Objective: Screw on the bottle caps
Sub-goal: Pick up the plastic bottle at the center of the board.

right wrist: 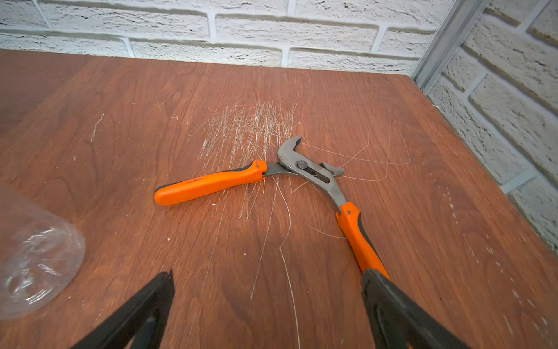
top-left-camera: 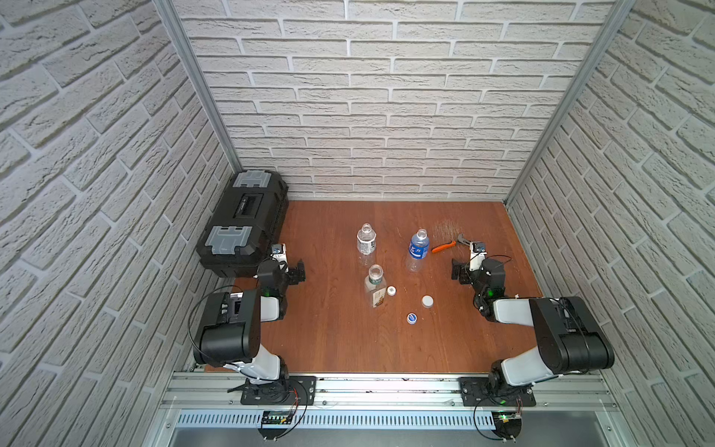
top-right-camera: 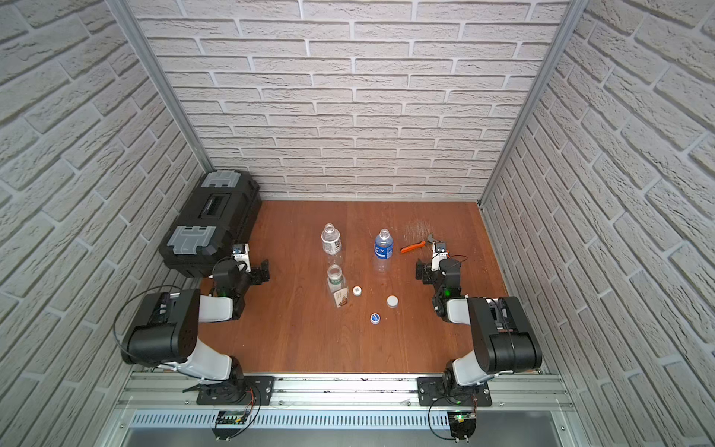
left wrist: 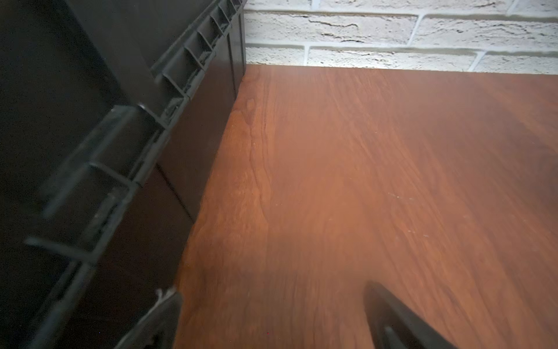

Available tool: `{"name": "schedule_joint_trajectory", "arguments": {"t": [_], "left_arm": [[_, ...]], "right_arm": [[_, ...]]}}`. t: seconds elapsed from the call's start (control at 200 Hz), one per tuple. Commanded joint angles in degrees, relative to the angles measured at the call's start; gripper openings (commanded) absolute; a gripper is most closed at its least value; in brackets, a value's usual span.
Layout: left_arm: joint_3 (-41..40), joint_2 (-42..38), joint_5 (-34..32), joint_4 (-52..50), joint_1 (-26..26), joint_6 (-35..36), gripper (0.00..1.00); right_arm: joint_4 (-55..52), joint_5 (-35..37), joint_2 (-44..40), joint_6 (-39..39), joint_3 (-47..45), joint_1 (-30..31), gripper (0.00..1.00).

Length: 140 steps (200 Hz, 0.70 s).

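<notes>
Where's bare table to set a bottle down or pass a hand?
Free: the near strip between blue cap and front rail; the band between left hand and squarish bottle; the back strip behind the white-labelled bottle and blue-labelled bottle. Crowded: around the small white cap and wider white cap, and the pliers by the right hand.
</notes>
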Motion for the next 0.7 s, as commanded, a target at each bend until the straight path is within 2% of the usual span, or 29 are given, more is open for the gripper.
{"name": "schedule_joint_trajectory", "arguments": {"t": [0.0,0.54,0.695], "left_arm": [[1.36,0.42,0.51,2.73,0.42,0.24,0.98],[1.23,0.05,1.12,2.98,0.39,0.46,0.98],[1.24,-9.67,2.76,-5.48,-0.38,2.11,0.98]], "right_arm": [[2.51,0.43,-0.01,-0.25,0.96,0.01,1.00],[2.94,0.13,-0.28,-0.31,0.61,0.04,1.00],[-7.64,-1.14,-5.61,-1.30,4.13,0.17,0.99]]}}
